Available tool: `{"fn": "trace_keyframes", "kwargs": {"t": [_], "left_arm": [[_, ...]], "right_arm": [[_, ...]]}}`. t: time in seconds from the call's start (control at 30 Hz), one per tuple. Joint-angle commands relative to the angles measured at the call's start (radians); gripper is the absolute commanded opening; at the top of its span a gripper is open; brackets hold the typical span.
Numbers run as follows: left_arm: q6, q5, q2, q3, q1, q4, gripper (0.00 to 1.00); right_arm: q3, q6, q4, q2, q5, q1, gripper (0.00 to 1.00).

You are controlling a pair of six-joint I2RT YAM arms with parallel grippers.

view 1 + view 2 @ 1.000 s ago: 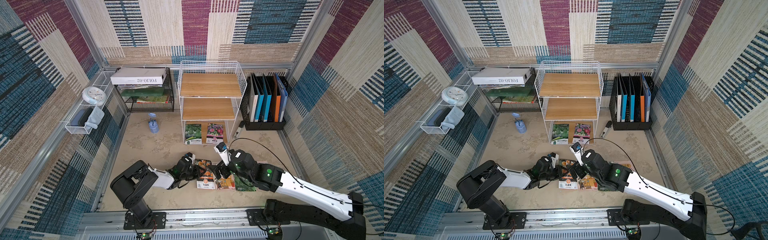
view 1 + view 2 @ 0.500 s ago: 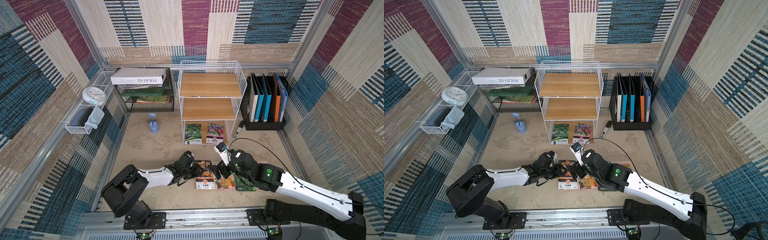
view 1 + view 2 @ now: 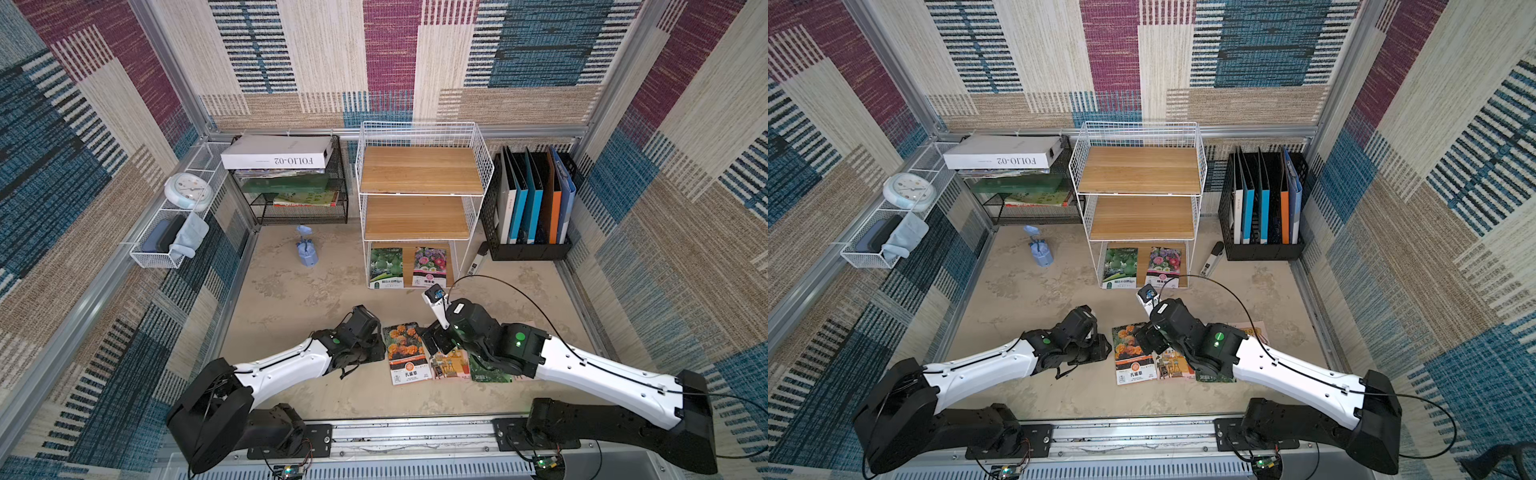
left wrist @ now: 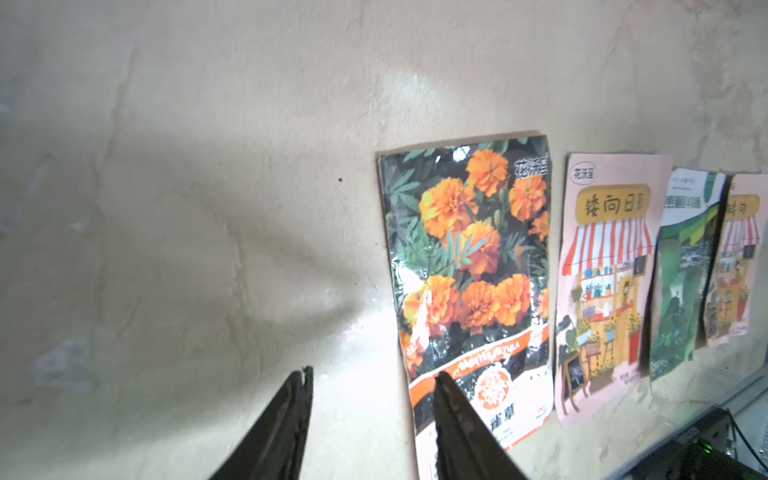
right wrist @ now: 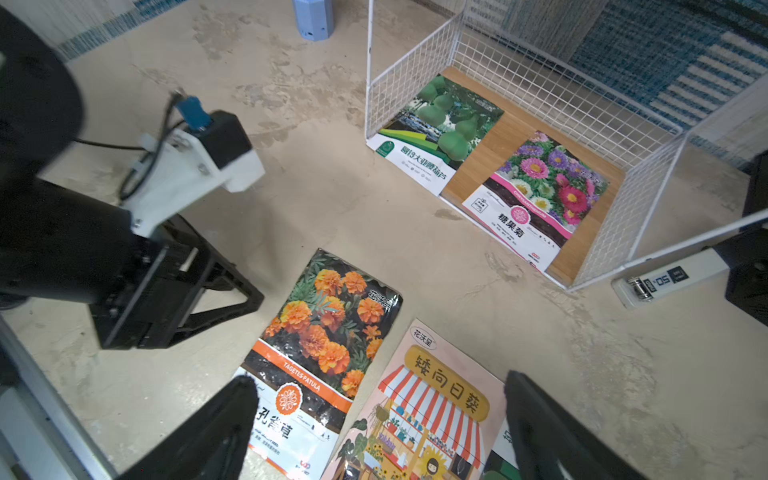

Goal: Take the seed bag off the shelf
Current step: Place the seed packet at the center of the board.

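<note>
Shelf (image 3: 419,170) stands at the table's far edge, mid-way along it. The top and middle boards are bare. The bottom board holds two seed bags, both lying flat:
- gourd bag (image 3: 386,267), on the left arm's side
- aster bag (image 3: 430,266), just beside it on the right arm's side

The right wrist view shows both bags' near ends about level with the board's front edge.

More packets lie in a row near the table's front edge. Among them are a marigold bag (image 3: 405,351) and a sunflower bag (image 5: 432,399), so these are already off the shelf.

Left hand (image 4: 372,374) is low at the marigold bag's edge. Its jaws are parted and bare table and the bag's edge show between them, but it grips nothing. Right hand (image 5: 379,379) hovers over the marigold and sunflower bags with jaws spread wide, also empty.

Handling, as a judgement:
- **Weight and stiffness:** thin flat pouches, probably very light and floppy. One is likely to sag or fold if held by a corner.
- **Surface:** the print looks glossy (likely slick between hard pads).
- **Top-down pinch:** poor, since a bag flat on the board offers no edge.
- **Where to take hold:** the near end at the board's front edge looks best. Come in low through the open front, with one jaw under and one over.
- **Clearance:** wire walls close the sides and the middle board sits overhead, so room is tight. The two bags lie close, and a drag could shift the neighbour.
</note>
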Motion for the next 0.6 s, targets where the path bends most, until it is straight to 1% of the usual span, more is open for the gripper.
{"fn": "trace_keyframes", "kwargs": {"t": [0.0, 0.07, 0.13, 0.17, 0.27, 0.37, 0.47, 0.57], "left_arm": [[0.049, -0.05, -0.068, 0.009, 0.004, -0.057, 0.55], [0.058, -0.043, -0.126, 0.005, 0.009, -0.049, 0.61], [0.058, -0.011, -0.177, -0.009, 0.021, -0.024, 0.68], [0.057, 0.016, -0.2, -0.019, 0.032, -0.008, 0.74], [0.041, 0.125, -0.236, -0.051, 0.074, 0.051, 0.8], [0.015, 0.238, -0.243, -0.089, 0.121, 0.13, 0.81], [-0.014, 0.324, -0.248, -0.128, 0.168, 0.21, 0.81], [-0.018, 0.365, -0.259, -0.136, 0.202, 0.228, 0.81]], "right_arm": [[0.012, -0.08, -0.017, 0.048, 0.077, -0.01, 0.95], [0.013, -0.138, -0.004, 0.092, 0.094, -0.028, 0.94], [0.015, -0.187, 0.012, 0.136, 0.079, -0.059, 0.94], [0.015, -0.212, 0.024, 0.162, 0.066, -0.077, 0.93], [0.024, -0.277, 0.064, 0.238, 0.039, -0.125, 0.91], [0.044, -0.349, 0.106, 0.323, 0.034, -0.163, 0.9], [0.081, -0.412, 0.142, 0.412, 0.032, -0.195, 0.89], [0.155, -0.453, 0.131, 0.52, 0.049, -0.228, 0.86]]}}
